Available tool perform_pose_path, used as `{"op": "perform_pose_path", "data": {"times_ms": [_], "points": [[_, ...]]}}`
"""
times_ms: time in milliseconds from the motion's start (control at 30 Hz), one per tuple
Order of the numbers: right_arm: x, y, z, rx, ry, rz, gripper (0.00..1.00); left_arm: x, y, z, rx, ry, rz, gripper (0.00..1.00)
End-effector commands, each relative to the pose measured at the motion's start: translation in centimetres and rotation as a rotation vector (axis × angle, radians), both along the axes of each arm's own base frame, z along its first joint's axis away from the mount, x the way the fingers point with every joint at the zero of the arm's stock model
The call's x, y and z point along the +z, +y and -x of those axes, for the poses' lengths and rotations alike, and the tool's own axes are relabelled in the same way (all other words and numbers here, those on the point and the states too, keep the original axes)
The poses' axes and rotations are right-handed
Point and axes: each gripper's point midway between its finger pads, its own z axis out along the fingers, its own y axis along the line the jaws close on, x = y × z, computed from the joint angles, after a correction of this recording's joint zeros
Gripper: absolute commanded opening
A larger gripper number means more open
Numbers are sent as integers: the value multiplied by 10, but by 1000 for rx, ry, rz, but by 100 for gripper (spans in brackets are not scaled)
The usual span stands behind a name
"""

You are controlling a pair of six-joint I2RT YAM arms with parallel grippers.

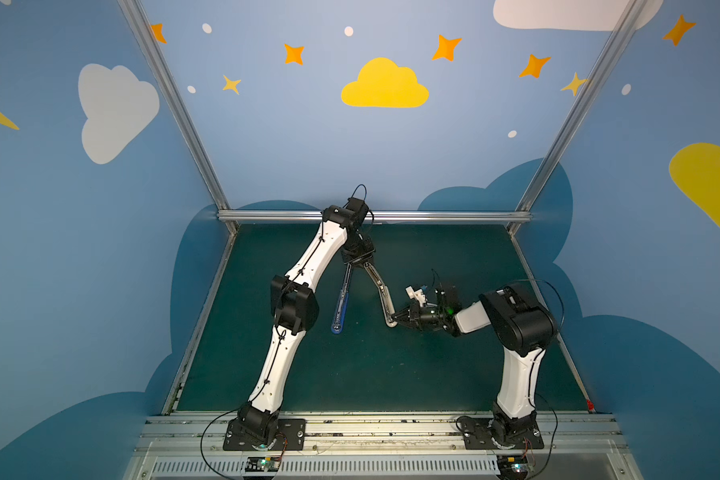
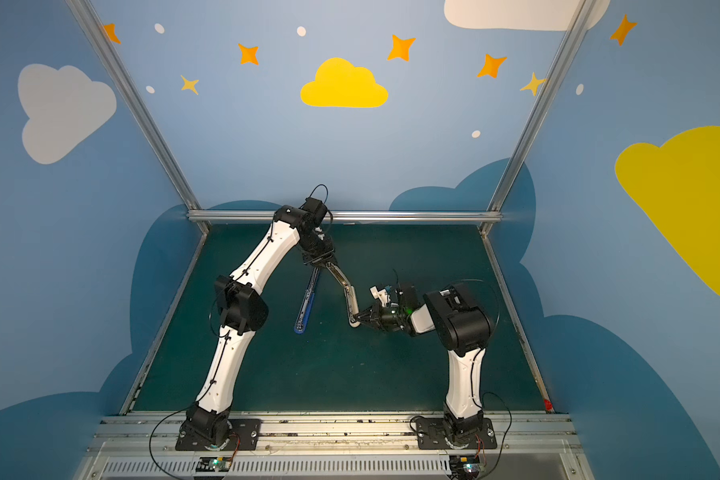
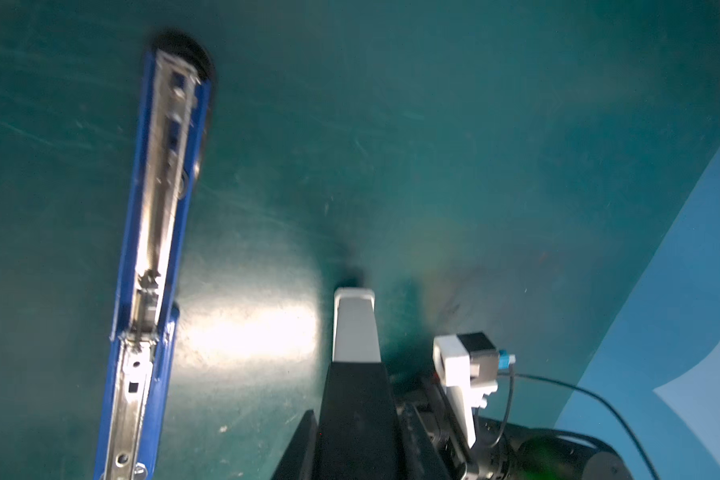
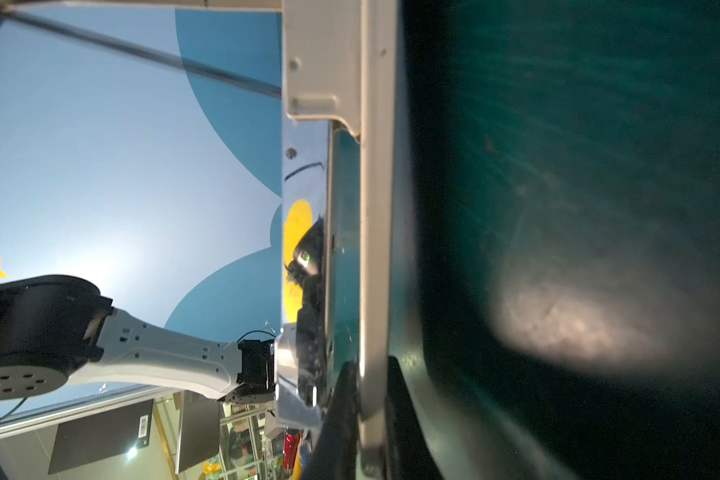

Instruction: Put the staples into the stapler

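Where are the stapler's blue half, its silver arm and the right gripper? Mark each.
blue half (image 1: 341, 302): in a top view, midway along it.
silver arm (image 1: 381, 293): in a top view, mid-strip.
right gripper (image 1: 394, 319): in a top view, between fingertips shut on the arm's end.

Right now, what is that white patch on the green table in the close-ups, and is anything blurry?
Left wrist view: glare on the dark green table mat beside the long blue stapler half, which is slightly blurred. Right wrist view: similar glare; the close pale metal stapler bar is soft.
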Motion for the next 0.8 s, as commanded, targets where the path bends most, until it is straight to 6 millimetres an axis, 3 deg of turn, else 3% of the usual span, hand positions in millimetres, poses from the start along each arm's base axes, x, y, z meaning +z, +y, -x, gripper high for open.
{"op": "perform_pose_path", "data": {"times_ms": [0,133,433,767], "points": [[-41,-8,51,88,216,57,0,4,11,-45,72,-117,48,4],[-42,-10,55,98,222,57,0,0,19,-58,98,-128,65,4],[-43,-10,63,126,237,52,0,-36,26,-79,124,-86,135,4],[-41,-12,65,128,233,57,0,-49,17,-102,162,-100,241,12]]}}
